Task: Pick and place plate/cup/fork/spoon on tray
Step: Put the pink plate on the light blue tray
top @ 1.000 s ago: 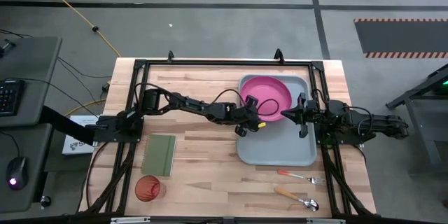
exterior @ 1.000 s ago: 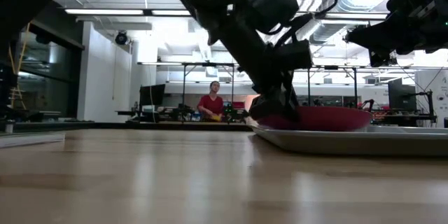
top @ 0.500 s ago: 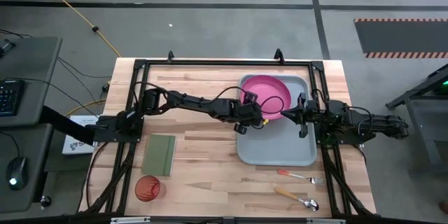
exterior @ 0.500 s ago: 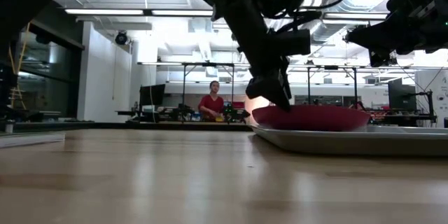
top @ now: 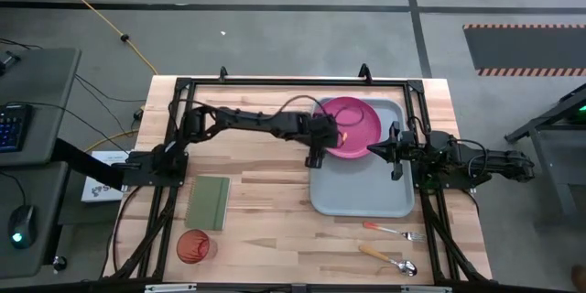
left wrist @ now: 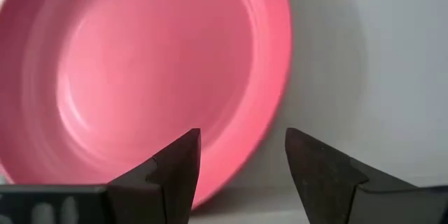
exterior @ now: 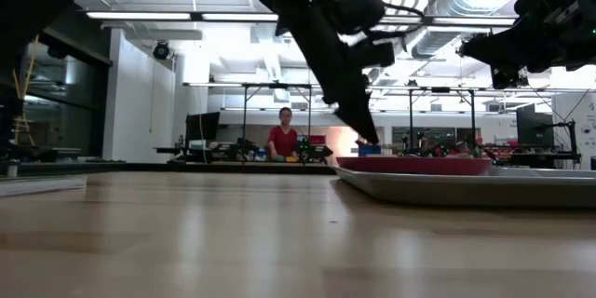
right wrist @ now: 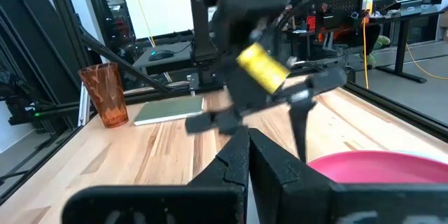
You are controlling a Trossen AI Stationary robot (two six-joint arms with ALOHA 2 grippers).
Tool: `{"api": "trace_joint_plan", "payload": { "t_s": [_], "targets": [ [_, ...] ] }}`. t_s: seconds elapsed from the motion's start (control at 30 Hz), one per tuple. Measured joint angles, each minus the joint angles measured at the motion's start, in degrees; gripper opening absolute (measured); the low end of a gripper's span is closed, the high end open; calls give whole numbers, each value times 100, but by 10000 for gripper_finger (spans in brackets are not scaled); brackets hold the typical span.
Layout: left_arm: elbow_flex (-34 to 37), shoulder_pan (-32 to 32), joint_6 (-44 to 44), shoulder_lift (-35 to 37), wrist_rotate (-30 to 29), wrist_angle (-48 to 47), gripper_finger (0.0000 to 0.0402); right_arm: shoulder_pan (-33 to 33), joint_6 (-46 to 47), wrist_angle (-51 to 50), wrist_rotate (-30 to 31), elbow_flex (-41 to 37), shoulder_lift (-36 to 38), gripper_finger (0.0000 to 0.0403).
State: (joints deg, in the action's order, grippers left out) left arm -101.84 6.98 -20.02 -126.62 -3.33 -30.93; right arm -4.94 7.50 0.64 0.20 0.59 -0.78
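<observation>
The pink plate lies flat in the far left corner of the blue-grey tray; it also shows in the low view and the left wrist view. My left gripper is open and empty, hanging above the plate's left rim, fingers pointing down. My right gripper is shut and empty, held level above the tray's right side. The orange-red cup stands upright at the near left. The fork and spoon lie on the table near the tray's near right corner.
A green notebook lies flat just beyond the cup, left of the tray. The tray's near half is bare. Black frame rails run along the table's edges. In the low view a person sits far off in the room behind.
My left gripper has let go of the plate's left rim, risen, and drawn back a little toward the table's far edge. The plate, tilted up at that rim before, has dropped and now lies level in the tray.
</observation>
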Motion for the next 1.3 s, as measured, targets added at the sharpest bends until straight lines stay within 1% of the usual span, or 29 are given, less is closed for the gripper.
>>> {"api": "trace_joint_plan", "payload": {
  "t_s": [0.07, 0.2, 0.3, 0.37, 0.47, 0.57, 0.67, 0.77, 0.83, 0.9, 1.07, 1.3],
  "targets": [
    [80, 81, 154, 134, 169, 110, 200, 0, -2, 0, 0, -1, 0, 0],
    [370, 148, 196, 454, 147, 312, 200, -1, -2, 1, 1, -1, 0, 0],
    [776, 260, 234, 762, 112, 487, 196, 0, -1, 1, 1, 0, -4, 0],
    [1141, 395, 343, 975, 9, 627, 187, 0, -2, -1, 1, 1, 0, 0],
    [1777, 618, 595, 1314, -148, 1146, 162, 1, -2, -1, 1, -1, 1, 0],
    [2383, 826, 770, 1600, -208, 1820, 127, 1, -2, 0, -1, 0, 0, 0],
    [2744, 1016, 941, 1706, -268, 2010, 83, -1, -2, 1, 1, 0, 3, 0],
    [2828, 1157, 1033, 1695, -339, 1839, 30, -1, -2, 1, 1, 0, 0, 0],
    [2828, 1193, 1017, 1644, -342, 1754, 8, 0, -2, -1, 0, 0, -2, 0],
    [2835, 1154, 989, 1632, -343, 1652, 9, 1, 0, -1, 1, 0, -2, 0],
    [2828, 1036, 981, 1641, -317, 1854, 1, 1, -2, 1, 1, -1, -2, 0],
    [2828, 1025, 946, 1641, -326, 1859, 1, 1, -2, -1, 1, -1, -2, 0]
  ]
}}
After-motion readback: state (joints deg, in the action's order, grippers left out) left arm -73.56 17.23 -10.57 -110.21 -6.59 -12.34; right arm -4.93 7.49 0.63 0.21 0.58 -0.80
